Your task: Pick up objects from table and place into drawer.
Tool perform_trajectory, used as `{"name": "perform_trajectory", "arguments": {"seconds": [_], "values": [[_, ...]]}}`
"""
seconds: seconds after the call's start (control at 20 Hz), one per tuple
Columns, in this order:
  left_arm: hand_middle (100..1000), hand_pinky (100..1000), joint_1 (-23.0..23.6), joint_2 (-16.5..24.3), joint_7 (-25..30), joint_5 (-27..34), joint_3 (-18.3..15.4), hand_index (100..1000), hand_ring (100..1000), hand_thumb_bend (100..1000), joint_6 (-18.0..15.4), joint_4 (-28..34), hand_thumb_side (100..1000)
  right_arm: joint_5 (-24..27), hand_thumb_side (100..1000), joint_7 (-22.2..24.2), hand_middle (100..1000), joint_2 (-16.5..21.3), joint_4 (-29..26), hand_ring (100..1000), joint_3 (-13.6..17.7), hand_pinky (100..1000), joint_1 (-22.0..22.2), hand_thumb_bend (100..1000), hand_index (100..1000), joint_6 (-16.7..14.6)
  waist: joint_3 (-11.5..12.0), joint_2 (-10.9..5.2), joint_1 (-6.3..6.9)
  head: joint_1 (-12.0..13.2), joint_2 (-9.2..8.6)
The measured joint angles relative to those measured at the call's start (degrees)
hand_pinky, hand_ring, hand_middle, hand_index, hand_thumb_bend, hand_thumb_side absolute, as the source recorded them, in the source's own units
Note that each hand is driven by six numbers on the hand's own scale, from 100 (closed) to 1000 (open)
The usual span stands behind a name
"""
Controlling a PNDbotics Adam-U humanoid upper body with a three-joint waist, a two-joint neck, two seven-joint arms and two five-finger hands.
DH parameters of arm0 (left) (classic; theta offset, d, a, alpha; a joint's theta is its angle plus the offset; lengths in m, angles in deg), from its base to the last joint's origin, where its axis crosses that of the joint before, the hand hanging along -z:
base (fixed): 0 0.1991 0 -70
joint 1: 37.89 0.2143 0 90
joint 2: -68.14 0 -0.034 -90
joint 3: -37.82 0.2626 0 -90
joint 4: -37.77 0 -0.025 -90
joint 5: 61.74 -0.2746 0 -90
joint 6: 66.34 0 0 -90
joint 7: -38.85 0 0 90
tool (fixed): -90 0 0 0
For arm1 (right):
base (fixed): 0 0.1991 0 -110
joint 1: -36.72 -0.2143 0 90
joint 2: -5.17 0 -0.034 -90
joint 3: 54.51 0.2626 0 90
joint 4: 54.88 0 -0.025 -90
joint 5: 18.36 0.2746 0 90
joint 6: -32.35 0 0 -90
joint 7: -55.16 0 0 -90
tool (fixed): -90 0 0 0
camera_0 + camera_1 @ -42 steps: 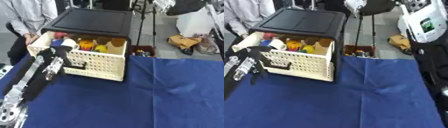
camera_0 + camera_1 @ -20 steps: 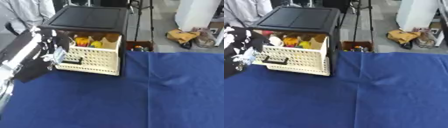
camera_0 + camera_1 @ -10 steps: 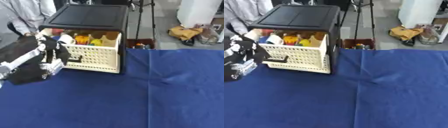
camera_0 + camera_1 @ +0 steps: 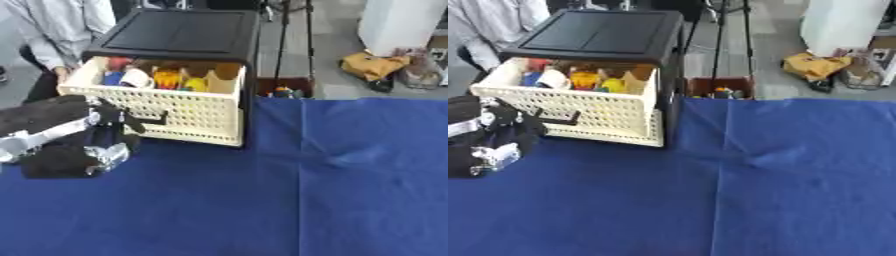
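- We are looking over the blue cloth (image 4: pixel 262 200), where no loose object is showing near us.
- Our left hand (image 4: pixel 96 145) is hovering beside the drawer's front (whether its fingers are spread, we cannot tell).
- The cream drawer (image 4: pixel 175 112) is standing pulled out of the black cabinet (image 4: pixel 184 32), holding colourful objects (image 4: pixel 166 79).
- We are judging the placing done; pushing the drawer shut is likely next.

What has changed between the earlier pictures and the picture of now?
The left hand has turned but hardly changed its place: it sits before the drawer's front by the dark handle, above the blue cloth. The pictures do not show it holding anything. The drawer stays pulled out with the colourful things in it. The camera also shifted.
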Motion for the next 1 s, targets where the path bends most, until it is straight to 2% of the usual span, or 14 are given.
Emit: {"name": "perform_trajectory", "arguments": {"seconds": [0.25, 0.65, 0.8, 1.0], "values": [[512, 295, -1.9, 0.2, 4.9, -0.8, 1.7, 886, 418, 100, 0.1, -0.4, 1000, -0.4, 916, -0.2, 585, 0.1, 0.0, 705, 0.0, 780, 0.2, 100, 786, 0.3, -0.4, 0.00, 0.55, 0.5, 0.00], [572, 317, -5.6, -1.4, 12.5, -4.1, 4.6, 915, 430, 100, -0.7, -5.2, 1000, -0.5, 923, 0.0, 582, 0.1, 0.0, 703, 0.0, 777, 0.5, 100, 783, 0.4, -1.0, 0.00, 0.89, 1.0, 0.00], [610, 323, -6.2, -2.3, 13.9, -4.9, 5.2, 944, 437, 100, -1.0, -7.0, 1000, -0.5, 926, 0.1, 581, 0.1, -0.1, 702, 0.0, 776, 0.6, 100, 782, 0.5, -1.2, 0.04, 0.93, 1.3, 0.00], [610, 327, -7.4, -3.5, 14.3, -5.9, 5.8, 937, 439, 100, -1.2, -9.5, 1000, -0.5, 928, 0.3, 581, 0.1, -0.1, 701, 0.0, 775, 1.0, 100, 783, 0.8, -1.3, 0.13, 1.17, 1.5, 0.00]]}}
